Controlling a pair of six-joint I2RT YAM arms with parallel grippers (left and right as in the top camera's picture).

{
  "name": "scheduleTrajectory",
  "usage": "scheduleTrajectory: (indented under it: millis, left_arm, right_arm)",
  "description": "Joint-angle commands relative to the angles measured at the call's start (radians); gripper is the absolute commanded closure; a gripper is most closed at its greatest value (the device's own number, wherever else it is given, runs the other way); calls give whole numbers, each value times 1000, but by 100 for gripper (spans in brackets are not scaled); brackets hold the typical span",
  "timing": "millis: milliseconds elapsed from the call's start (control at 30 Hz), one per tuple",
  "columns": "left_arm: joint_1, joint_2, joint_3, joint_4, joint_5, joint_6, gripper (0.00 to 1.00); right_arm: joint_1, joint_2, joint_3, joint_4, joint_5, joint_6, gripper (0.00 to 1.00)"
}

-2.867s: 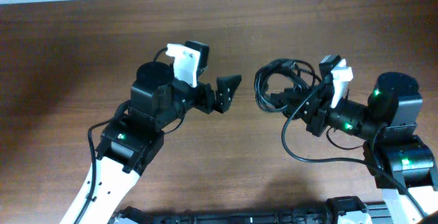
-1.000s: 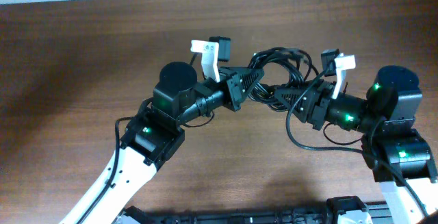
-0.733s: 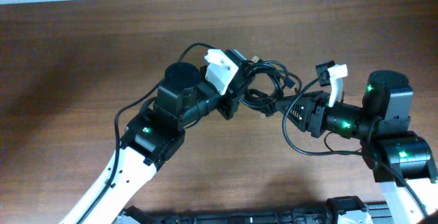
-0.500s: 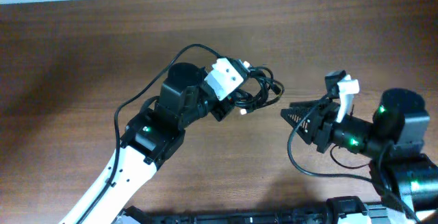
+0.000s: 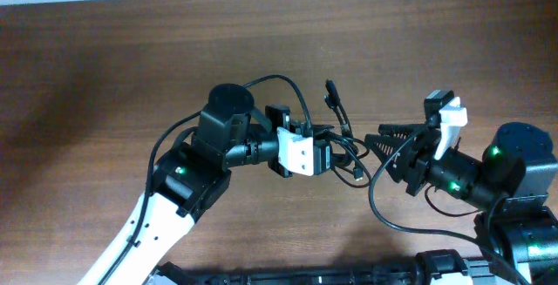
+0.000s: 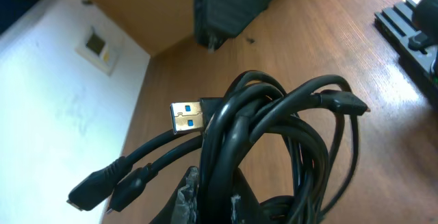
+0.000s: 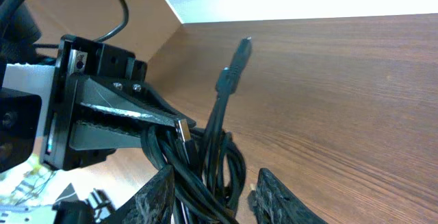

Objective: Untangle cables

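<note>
The cables (image 5: 351, 156) are a black tangled bundle held above the table between the two arms. My left gripper (image 5: 331, 151) is shut on the bundle; in the left wrist view its fingers (image 6: 194, 186) pinch the cables (image 6: 274, 125) from below, and a blue-tongued USB plug (image 6: 186, 116) sticks out left. One cable end (image 5: 331, 91) points away from the bundle. My right gripper (image 5: 382, 145) is open. In its wrist view the cables (image 7: 205, 157) hang just beyond the fingertips of the right gripper (image 7: 216, 169), with a gap on the right side.
The brown wooden table (image 5: 105, 58) lies below both arms. Thick black robot wires (image 5: 261, 83) (image 5: 384, 220) loop over the left arm and under the right arm. A black rail (image 5: 288, 276) runs along the table's near edge.
The right gripper let go of the bundle and drew back right. The left gripper rolled over and carried the cables left, then down and right, until they hang just beyond the right fingers.
</note>
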Motion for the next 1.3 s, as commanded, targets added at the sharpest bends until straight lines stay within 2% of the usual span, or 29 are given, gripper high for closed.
scheduleTrajectory:
  millis: [0,167,200,233,267,333,500,533,600,667,767,833,933,1100,1133,1267]
  left_arm:
    - [3,-21,12,61,98,79,100]
    - [3,-21,12,163,126,79,100]
    - [3,-21,12,177,129,79,100]
    - [3,-21,12,179,129,79,100]
    - [3,-21,12,178,125,79,100]
    - [3,-21,12,175,84,69,100]
    - [3,-21,12,175,-216,-131,100]
    - [3,-21,12,175,-256,-156,100]
    - [3,-21,12,174,-342,-245,100]
    - [3,-21,12,174,-436,-341,100]
    - [3,-21,12,177,-550,-554,100]
    - [3,-21,12,182,-550,-685,100]
    - [-1,-21,12,201,-526,-976,100]
    - [-51,-21,12,233,-477,-1272,100]
    - [-66,-21,12,235,-477,-1304,100]
    - [-122,-21,12,231,-450,-1303,100]
  right_arm:
    - [-4,-5,11,6,-104,-55,62]
    - [-4,-5,11,0,-197,-59,64]
    - [-4,-5,11,-2,-196,-58,81]
    - [-4,-5,11,-3,-197,-58,93]
    - [-4,-5,11,-5,-196,-58,96]
    - [-4,-5,11,-6,-188,-58,96]
    - [-4,-5,11,-37,-46,-46,96]
    - [-4,-5,11,-43,-26,-46,90]
    - [-4,-5,11,-47,-23,-46,44]
    - [-4,-5,11,-47,-24,-46,36]
    - [-4,-5,11,-47,-32,-46,32]
    - [-4,-5,11,-47,-35,-46,32]
    - [-4,-5,11,-47,-50,-46,31]
    - [-4,-5,11,-47,-49,-47,30]
    - [-4,-5,11,-47,-49,-47,30]
    - [-4,-5,11,-46,1,-47,31]
